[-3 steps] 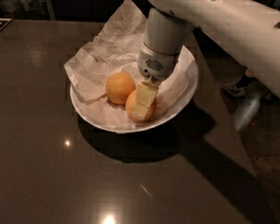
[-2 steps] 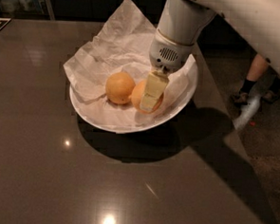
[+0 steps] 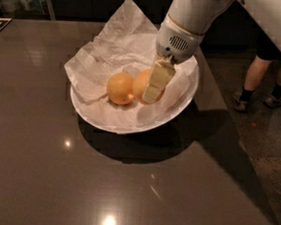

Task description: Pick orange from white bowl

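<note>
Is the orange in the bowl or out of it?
In. The orange is inside the white bowl's rim, beside the yellower fruit, with the gripper right against it. Lifted or resting: cannot tell.

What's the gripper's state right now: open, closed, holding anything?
Gripper: closed on the orange, low over the white bowl, right beside the paler fruit.

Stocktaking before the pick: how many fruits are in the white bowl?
2: a yellower fruit on the left, the orange beside it, partly behind the gripper. None seems hidden.
</note>
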You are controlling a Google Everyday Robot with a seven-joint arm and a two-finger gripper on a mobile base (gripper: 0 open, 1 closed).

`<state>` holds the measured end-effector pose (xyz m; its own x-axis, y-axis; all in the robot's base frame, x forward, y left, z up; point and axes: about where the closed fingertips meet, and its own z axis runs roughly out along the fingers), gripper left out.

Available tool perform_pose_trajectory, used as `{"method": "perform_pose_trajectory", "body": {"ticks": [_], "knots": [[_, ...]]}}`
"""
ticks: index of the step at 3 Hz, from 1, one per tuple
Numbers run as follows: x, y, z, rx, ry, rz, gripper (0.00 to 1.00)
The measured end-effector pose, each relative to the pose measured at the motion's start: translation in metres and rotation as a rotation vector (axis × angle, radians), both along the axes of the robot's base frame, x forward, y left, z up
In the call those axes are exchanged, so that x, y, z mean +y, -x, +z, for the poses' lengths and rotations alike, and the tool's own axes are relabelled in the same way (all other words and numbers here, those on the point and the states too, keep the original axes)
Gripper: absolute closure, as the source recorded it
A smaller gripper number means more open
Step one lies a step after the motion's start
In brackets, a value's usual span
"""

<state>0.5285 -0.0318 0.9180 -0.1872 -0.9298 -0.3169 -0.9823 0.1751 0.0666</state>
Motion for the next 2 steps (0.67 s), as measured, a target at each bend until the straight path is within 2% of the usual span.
{"method": "perform_pose_trajectory", "body": {"ticks": [1,2], "knots": [[0.002,0.011,0.017,-0.022,-0.021,0.0,1.0],[0.005,0.037,0.041,-0.029,-0.047,0.003,1.0]]}}
